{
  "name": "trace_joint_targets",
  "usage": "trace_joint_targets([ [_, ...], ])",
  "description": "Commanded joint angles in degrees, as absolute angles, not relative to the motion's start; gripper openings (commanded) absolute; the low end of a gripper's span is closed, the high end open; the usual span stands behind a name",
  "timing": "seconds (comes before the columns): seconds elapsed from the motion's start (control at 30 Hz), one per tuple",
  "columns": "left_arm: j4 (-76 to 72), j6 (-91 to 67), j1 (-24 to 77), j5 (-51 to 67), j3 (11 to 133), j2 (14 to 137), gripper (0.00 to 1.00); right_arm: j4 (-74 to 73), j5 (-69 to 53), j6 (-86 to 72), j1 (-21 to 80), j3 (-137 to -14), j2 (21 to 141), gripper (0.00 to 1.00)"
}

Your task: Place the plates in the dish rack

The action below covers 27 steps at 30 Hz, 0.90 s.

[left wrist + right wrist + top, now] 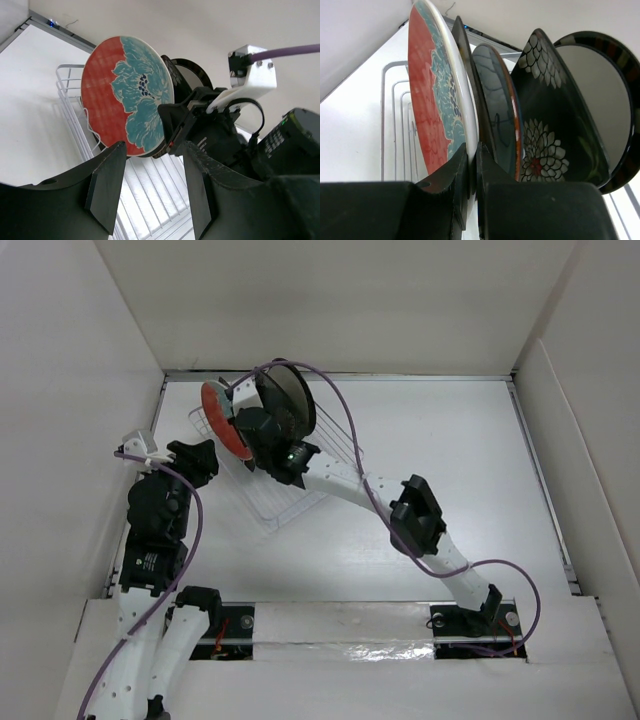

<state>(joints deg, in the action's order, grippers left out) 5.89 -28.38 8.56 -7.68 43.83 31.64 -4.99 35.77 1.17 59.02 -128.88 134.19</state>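
The clear dish rack (285, 502) lies at the table's back left. My right gripper (473, 152) is shut on the rim of the red plate with teal flowers (431, 90), held upright over the rack's left end; it also shows in the top view (218, 416) and the left wrist view (129, 95). Behind it stand on edge a teal plate (497, 107), a dark floral plate (545, 145) and a dark-rimmed cream plate (602, 105). My left gripper (150, 187) is open and empty, left of the rack (145, 192).
White walls enclose the table on the left, back and right. The right arm's elbow (418, 515) reaches across the table's middle. A purple cable (340, 430) loops over the rack.
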Motion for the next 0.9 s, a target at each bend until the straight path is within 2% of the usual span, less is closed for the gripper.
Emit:
trace_joint_targets([
  [0.0, 4.3, -27.69, 8.79, -9.4, 44.56, 32.08, 0.46, 13.95, 42.36, 1.93, 61.52, -128.41, 132.27, 0.0],
  [0.27, 4.83, -27.95, 8.27, -9.23, 44.12, 32.43, 0.46, 13.36, 42.89, 0.18, 62.58, -131.13, 138.69, 0.0],
  [0.4, 4.57, -27.86, 7.74, -9.4, 44.12, 32.43, 0.47, 13.88, 42.37, -3.51, 62.58, -126.06, 136.68, 0.23],
  [0.5, 4.57, -27.77, 7.73, -9.05, 44.03, 32.52, 0.47, 16.42, 41.49, -5.18, 62.58, -121.83, 133.78, 0.33],
  [0.7, 4.39, -27.86, 6.5, -8.44, 43.95, 32.96, 0.48, 17.41, 40.26, -6.41, 62.58, -116.63, 128.94, 0.46],
  [0.77, 4.22, -27.86, 6.5, -9.22, 43.86, 32.7, 0.48, 17.05, 39.21, -7.12, 62.58, -113.93, 126.49, 0.48],
  [0.87, 4.74, -27.42, 6.5, -10.37, 44.03, 32.96, 0.48, 18.72, 37.45, -8.44, 62.58, -110.05, 120.7, 0.58],
])
